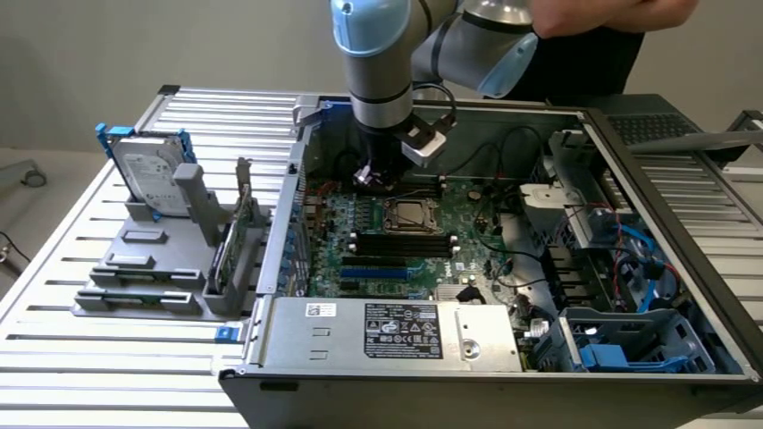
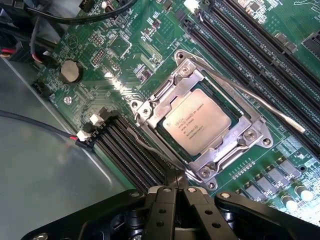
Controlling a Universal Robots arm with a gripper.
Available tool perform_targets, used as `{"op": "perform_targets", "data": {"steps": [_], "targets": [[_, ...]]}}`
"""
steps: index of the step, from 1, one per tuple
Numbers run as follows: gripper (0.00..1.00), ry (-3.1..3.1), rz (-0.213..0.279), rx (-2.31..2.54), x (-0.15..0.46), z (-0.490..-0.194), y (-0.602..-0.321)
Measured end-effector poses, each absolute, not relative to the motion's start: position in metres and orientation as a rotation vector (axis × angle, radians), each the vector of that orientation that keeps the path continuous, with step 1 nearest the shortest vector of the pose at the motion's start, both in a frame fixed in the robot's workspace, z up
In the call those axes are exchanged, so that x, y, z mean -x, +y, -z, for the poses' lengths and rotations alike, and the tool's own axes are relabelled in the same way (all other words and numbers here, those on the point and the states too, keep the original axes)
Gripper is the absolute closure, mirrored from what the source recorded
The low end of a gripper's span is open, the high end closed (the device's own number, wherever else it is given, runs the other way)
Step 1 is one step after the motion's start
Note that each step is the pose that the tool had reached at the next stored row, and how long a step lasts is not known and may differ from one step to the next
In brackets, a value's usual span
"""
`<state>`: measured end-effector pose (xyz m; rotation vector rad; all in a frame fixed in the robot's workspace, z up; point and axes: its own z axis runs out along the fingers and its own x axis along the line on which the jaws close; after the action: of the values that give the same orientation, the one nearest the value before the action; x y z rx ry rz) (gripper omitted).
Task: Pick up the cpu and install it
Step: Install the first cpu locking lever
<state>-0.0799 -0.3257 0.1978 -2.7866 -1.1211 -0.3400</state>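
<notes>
One cpu [image 2: 196,128], seemingly flush inside socket frame [image 2: 227,147].

The arm [image 1: 379,54] was held upright at the far side of the scene, the wrist turned straight down. The gripper [image 1: 371,176] was lowered, its fingers [image 2: 161,210] pressed together, nothing gripped.

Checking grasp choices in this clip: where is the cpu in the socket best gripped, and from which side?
Probably take the cpu by two opposite edges of its raised silver face, from straight above. It lies flat, and the metal socket frame rings it closely, blocking any sideways approach.
</notes>
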Motion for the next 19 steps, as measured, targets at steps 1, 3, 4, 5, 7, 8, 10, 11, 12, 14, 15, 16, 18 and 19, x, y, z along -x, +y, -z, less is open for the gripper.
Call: {"op": "perform_targets", "data": {"steps": [1,3,4,5,7,8,10,11,12,14,15,16,18,19], "targets": [[0.89,-1.121,0.340,2.787,0.0797,-0.1978,-0.3257],[0.89,-1.122,0.339,2.788,0.0792,-0.1976,-0.3257],[0.89,-1.122,0.339,2.788,0.0789,-0.1976,-0.3257],[0.89,-1.122,0.339,2.788,0.0786,-0.1975,-0.3257],[0.89,-1.123,0.339,2.789,0.0778,-0.1974,-0.3257],[0.89,-1.123,0.339,2.789,0.0774,-0.1973,-0.3257],[0.89,-1.123,0.338,2.789,0.0765,-0.1971,-0.3257],[0.89,-1.124,0.338,2.789,0.0761,-0.1971,-0.3257],[0.89,-1.124,0.338,2.789,0.0757,-0.1970,-0.3257],[0.89,-1.124,0.338,2.790,0.0749,-0.1969,-0.3257],[0.89,-1.124,0.338,2.790,0.0745,-0.1969,-0.3257],[0.89,-1.124,0.338,2.790,0.0741,-0.1968,-0.3258],[0.89,-1.125,0.338,2.790,0.0733,-0.1968,-0.3257],[0.89,-1.125,0.338,2.790,0.0729,-0.1968,-0.3258]]}}
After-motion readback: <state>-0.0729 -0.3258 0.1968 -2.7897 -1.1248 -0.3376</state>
